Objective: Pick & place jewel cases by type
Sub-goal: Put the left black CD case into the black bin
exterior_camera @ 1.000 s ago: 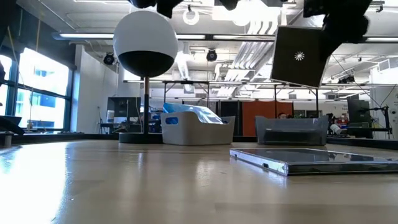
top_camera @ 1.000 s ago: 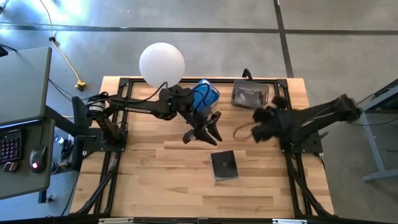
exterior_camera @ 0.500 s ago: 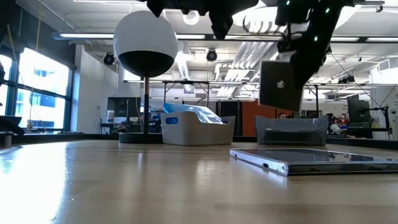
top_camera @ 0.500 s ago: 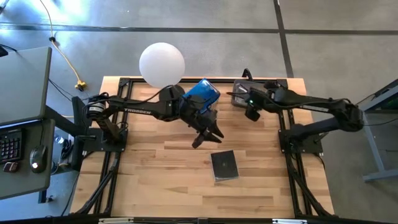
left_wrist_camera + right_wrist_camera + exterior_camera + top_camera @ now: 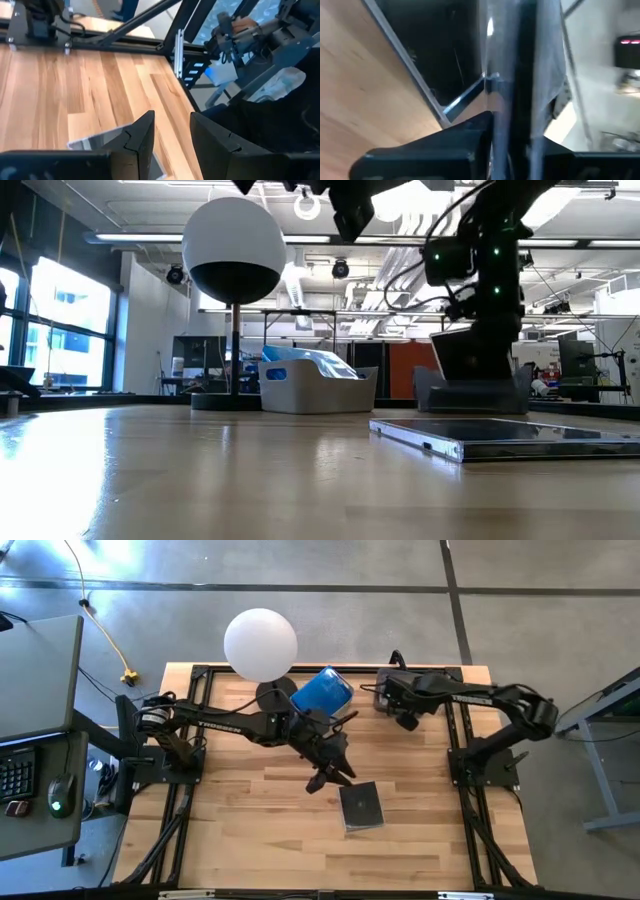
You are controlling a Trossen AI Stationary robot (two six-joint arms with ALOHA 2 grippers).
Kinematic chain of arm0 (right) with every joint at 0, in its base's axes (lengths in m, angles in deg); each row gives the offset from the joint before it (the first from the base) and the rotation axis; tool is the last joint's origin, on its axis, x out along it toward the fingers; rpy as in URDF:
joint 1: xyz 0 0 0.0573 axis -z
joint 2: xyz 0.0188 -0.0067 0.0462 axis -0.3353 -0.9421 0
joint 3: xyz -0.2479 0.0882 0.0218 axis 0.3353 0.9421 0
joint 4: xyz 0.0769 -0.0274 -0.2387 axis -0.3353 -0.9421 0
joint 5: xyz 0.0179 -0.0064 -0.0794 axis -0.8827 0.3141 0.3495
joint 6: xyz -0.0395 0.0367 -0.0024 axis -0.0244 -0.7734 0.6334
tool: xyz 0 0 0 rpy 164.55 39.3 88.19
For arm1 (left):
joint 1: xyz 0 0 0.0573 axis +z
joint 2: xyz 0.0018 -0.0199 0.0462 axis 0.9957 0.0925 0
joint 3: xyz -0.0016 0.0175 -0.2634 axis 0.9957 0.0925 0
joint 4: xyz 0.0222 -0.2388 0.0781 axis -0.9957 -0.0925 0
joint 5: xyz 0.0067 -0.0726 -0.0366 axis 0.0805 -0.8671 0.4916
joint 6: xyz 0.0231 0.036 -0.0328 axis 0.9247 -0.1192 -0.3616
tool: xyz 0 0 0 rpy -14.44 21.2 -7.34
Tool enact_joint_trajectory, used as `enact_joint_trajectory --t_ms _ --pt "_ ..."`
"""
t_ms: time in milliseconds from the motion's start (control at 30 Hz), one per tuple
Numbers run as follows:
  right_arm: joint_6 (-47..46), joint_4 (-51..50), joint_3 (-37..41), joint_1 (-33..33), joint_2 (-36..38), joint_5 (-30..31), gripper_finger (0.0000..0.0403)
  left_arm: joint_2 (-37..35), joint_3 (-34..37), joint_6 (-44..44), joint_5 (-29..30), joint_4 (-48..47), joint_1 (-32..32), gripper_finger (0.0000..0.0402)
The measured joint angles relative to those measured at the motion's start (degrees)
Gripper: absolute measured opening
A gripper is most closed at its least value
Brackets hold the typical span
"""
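Observation:
A clear jewel case with a black inside (image 5: 360, 806) lies flat on the table, seen too in the low view (image 5: 500, 434). My left gripper (image 5: 331, 776) hovers open just left of and above it; its wrist view shows the case's corner (image 5: 107, 141) below the fingers. My right gripper (image 5: 403, 708) is at the far right, over the clear grey tub (image 5: 470, 391), shut on another black-inside jewel case (image 5: 472, 357). The white tub (image 5: 315, 388) holds translucent blue cases (image 5: 322, 690). My right gripper pinches the black-inside jewel case between its two fingers, edge-on (image 5: 512, 85), at the case's upper edge. The fingers come from above, pointing down. The case hangs upright below them, with its lower edge behind the grey tub's wall (image 5: 440, 395).
A lamp with a white ball shade (image 5: 260, 644) stands at the far edge, left of the white tub. Black frame rails (image 5: 190, 780) run along the table's left and right sides. Bare wood lies toward the near edge (image 5: 280, 840).
My right gripper has swung from mid-table toward the far edge, over the grey tub, then down; its case has turned from tilted to upright and sunk to the tub. My left gripper has moved toward the near edge and down, toward the case lying on the table.

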Motion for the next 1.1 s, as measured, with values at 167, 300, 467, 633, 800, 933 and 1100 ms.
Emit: enact_joint_trajectory --t_ms 167,300,467,633,800,933,1100 --pt "1.14 -0.52 0.0 -0.25 -1.6 1.62 0.0029 0.0 0.0 -0.03 0.82 -1.88 0.17 0.0124" --pt "1.58 -2.2 0.0 -0.25 -1.62 3.31 0.0034 0.0 0.0 -0.28 2.41 -2.0 0.16 0.0124" --pt "1.59 -6.4 0.0 -0.25 -1.62 5.66 0.0043 0.0 0.0 -1.46 3.71 -1.98 0.16 0.0124" --pt "1.66 -7.0 0.0 -0.25 -1.62 5.82 0.0044 0.0 0.0 -1.54 3.78 -2.0 0.16 0.0124" --pt "2.96 -6.99 0.0 -0.25 -1.62 5.8 0.0046 0.0 0.0 -2.89 3.86 -1.89 0.16 0.0124" --pt "4.62 -6.8 0.0 -0.28 -1.62 5.49 0.007 0.0 0.0 -3.31 3.93 -1.93 0.16 0.0124" --pt "5.02 -6.03 0.0 -0.45 -1.62 5.36 0.012 0.0 0.0 -3.41 3.91 -1.91 0.16 0.0124"
